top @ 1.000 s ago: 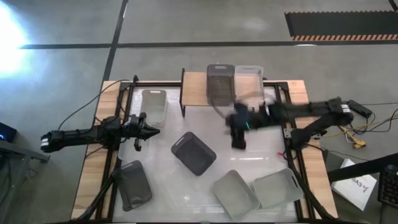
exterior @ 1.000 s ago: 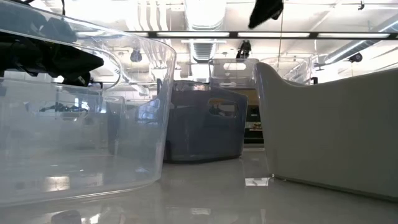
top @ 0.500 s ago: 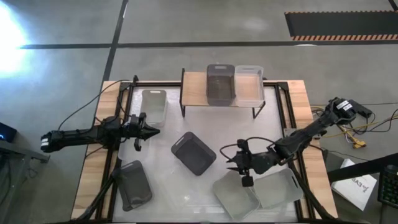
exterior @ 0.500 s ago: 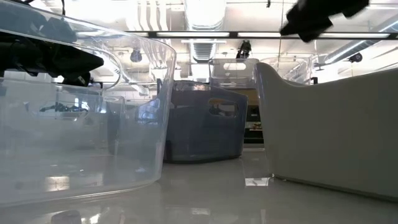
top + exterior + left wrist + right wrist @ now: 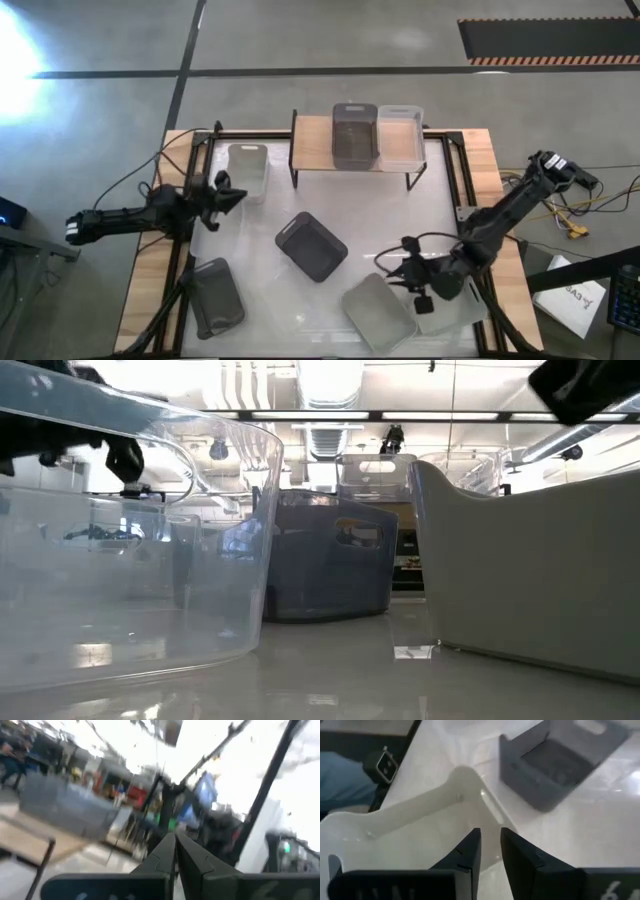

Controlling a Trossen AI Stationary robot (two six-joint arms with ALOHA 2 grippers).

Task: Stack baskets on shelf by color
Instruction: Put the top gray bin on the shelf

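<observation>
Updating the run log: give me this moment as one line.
right gripper: over light grey baskets, slightly open, empty | left gripper: shut, near clear basket | shelf: dark grey basket, clear

The left gripper (image 5: pixel 226 194) is sitting shut at middle left; the right gripper (image 5: pixel 419 283), nearly closed, is hanging at lower right.

Shelf (image 5: pixel 318 141) w/ 2 baskets (image 5: pixel 355 136)

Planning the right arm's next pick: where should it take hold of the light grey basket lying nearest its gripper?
Grip a rim wall of the light grey basket, coming from above. It sits open side up, angled on the table, so a thin upright wall suits the right gripper, one finger inside, one outside. The side nearest the gripper looks likeliest.
</observation>
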